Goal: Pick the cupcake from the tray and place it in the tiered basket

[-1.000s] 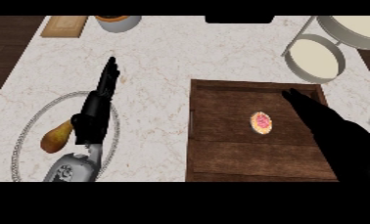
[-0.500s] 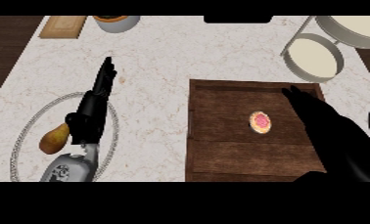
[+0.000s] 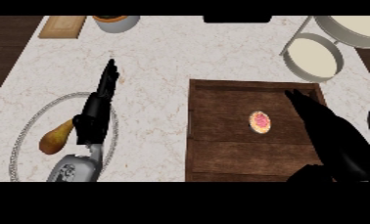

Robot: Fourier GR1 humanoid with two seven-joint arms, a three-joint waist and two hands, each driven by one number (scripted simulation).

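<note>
Shows the right robot hand (image 3: 321,120) entering from the lower right corner, fingers straight and open, holding nothing, stretched low over the wooden tray (image 3: 217,159). Puts the cupcake (image 3: 261,122) on the tray just left of that hand, apart from it. Places the tiered basket (image 3: 312,59) beyond its fingertips on the desk (image 3: 188,52), cut off at the right edge. Shows the left robot hand (image 3: 98,108) open too, fingers pointing away, over the rim of a plate (image 3: 33,111), a pear (image 3: 56,137) just to its left. Cannot tell whether the right palm touches the tray; loses its wrist at the lower edge.
</note>
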